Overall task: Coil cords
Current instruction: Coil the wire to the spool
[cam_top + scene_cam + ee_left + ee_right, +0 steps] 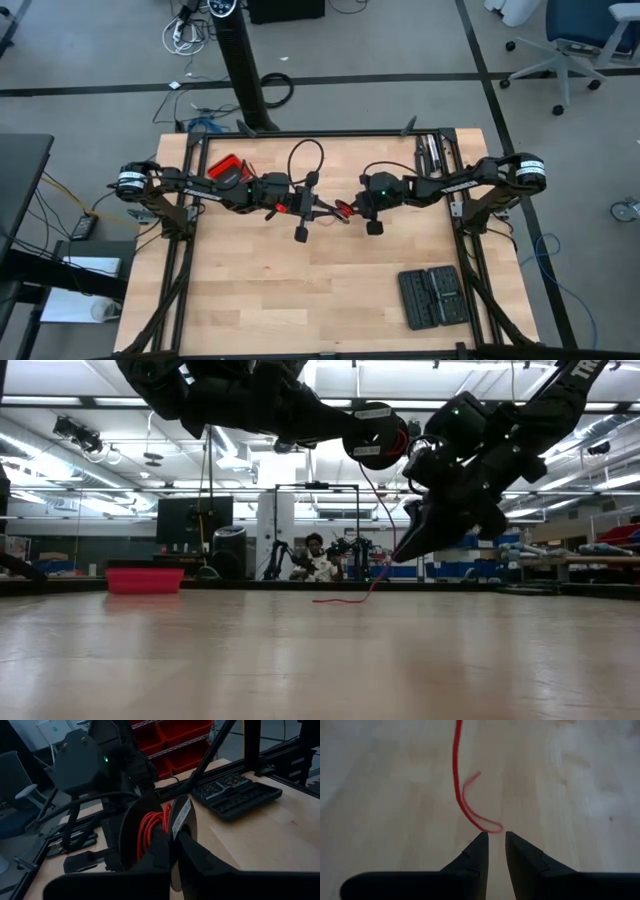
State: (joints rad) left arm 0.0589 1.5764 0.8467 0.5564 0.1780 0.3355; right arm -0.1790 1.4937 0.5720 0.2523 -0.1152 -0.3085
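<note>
At the centre of the high view the left tool (172, 845) is clenched on a black spool (150, 837) wound with red wire (150, 832), presumably steadying it for winding. The right tool (493, 840), just right of centre, hangs above the bench (330, 290) with its fingers slightly parted, grasping nothing, just over a loose loop of wire lying there, probably to pinch it.

One readable label, on the spool

A white sticker reading "WIRE CABLE" is sitting on the black spool (150, 837) rim, right at the left gripper (172, 851) fingertips; lettering on the arms is showing too partially to read.
</note>
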